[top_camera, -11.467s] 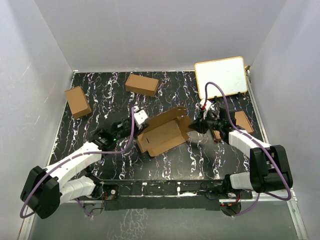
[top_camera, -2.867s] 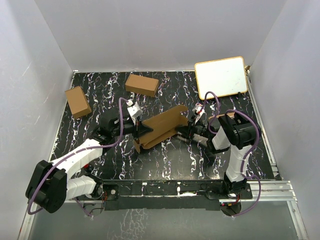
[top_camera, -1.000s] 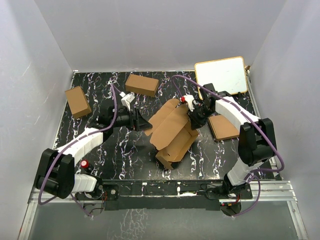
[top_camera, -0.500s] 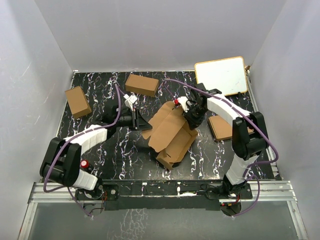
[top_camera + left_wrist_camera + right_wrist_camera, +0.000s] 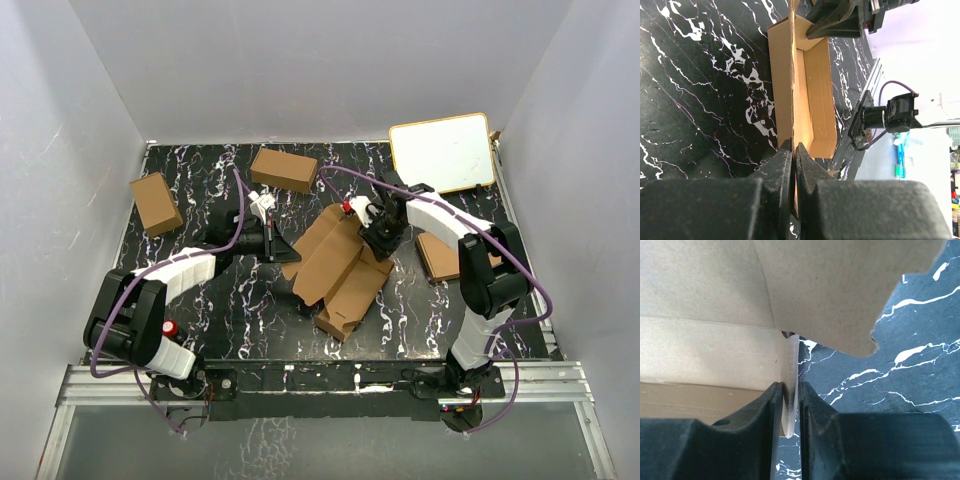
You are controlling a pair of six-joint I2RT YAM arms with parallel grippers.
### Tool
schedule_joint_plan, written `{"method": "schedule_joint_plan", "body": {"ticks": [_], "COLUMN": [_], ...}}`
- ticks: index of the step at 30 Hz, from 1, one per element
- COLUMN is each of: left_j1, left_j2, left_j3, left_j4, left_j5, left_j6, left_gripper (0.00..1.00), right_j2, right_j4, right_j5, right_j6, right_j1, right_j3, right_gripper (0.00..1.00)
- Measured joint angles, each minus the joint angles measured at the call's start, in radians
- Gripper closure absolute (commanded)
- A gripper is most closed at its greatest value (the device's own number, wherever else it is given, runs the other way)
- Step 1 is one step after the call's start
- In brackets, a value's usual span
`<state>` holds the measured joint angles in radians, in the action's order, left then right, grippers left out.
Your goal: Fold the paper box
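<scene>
Brown cardboard is pinched between the black fingers of the left gripper (image 5: pixel 794 150). In the left wrist view its jaws close on the thin edge of one wall of the paper box (image 5: pixel 812 100). The box runs straight away from the fingertips as an open trough, with its inner floor and far end wall showing. At that far end the right gripper (image 5: pixel 789 390) meets it. The right wrist view shows its jaws slightly open around a thin upright flap edge, with pale brown panels filling the space above and to the left of the fingers (image 5: pixel 771 412).

From above, the box lies between the two grippers. The left gripper holds its left edge and the right gripper is at its far right corner. The rest of the box slants toward the near edge of the black marbled table (image 5: pixel 420 310).

Just right of the right gripper a pile of sheets (image 5: pixel 440 262) lies partly under the arm, and a white board (image 5: pixel 442 153) lies beyond it. Beyond the left gripper lie two short cartons, one close behind (image 5: pixel 284 169) and one well off to the left (image 5: pixel 155 203).
</scene>
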<state>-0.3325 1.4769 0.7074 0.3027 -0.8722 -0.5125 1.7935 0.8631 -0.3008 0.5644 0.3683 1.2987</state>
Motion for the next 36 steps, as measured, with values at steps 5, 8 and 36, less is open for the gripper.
{"method": "schedule_joint_plan", "body": {"ticks": [5, 8, 36], "left_j1": [0.006, 0.011, 0.020], "left_j2": [0.000, 0.000, 0.000], "left_j3": [0.000, -0.001, -0.006], "left_j4": [0.000, 0.000, 0.030], "left_j5": [0.000, 0.000, -0.011], "left_j6": [0.014, 0.016, 0.014], "left_gripper": [1.00, 1.00, 1.00], "right_j2": [0.000, 0.000, -0.093], "right_j4": [-0.045, -0.063, -0.320], "right_j5": [0.008, 0.008, 0.092], "right_j6": [-0.016, -0.018, -0.072], "right_j1": [0.000, 0.000, 0.013], "right_j3": [-0.042, -0.056, -0.234], "right_gripper": [0.73, 0.71, 0.79]}}
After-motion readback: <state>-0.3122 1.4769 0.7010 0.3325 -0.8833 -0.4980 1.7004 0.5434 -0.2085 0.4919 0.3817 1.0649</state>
